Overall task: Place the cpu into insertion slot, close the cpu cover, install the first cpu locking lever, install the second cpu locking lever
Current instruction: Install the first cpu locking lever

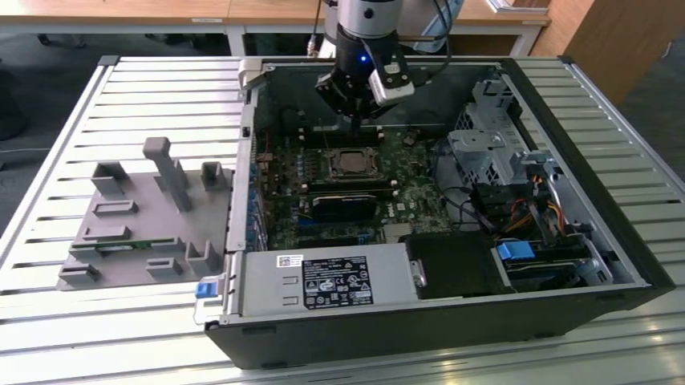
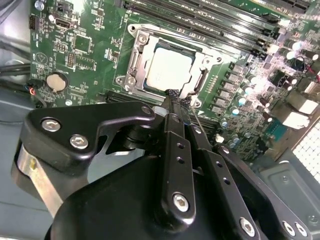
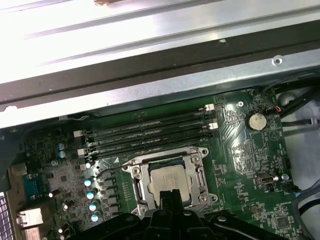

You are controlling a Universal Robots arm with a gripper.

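Arm [image 1: 362, 16]: silver-grey upper section, black housing below it
Light [image 1: 365, 58]: small blue dot glowing on the black housing
Side block [image 1: 393, 87]: pale grey box mounted beside the wrist
Cable [image 1: 443, 40]: thin, black, looping off the arm
Gripper [image 2: 172, 96]: matt black, angular linkage plates
Fingers [image 2: 177, 150]: narrow black bars, small holes, roughened tips
Screws [image 2: 78, 142]: bright silver hex-socket heads

Even room light; dimmer inside the black computer case [image 1: 428, 341].
Glare whitens the slatted white metal table [image 1: 64, 337] (toward the exterior view's left) and the silver case wall [image 3: 125, 30] in the first wrist view; the silver-grey square cpu [image 2: 169, 70] gleams.
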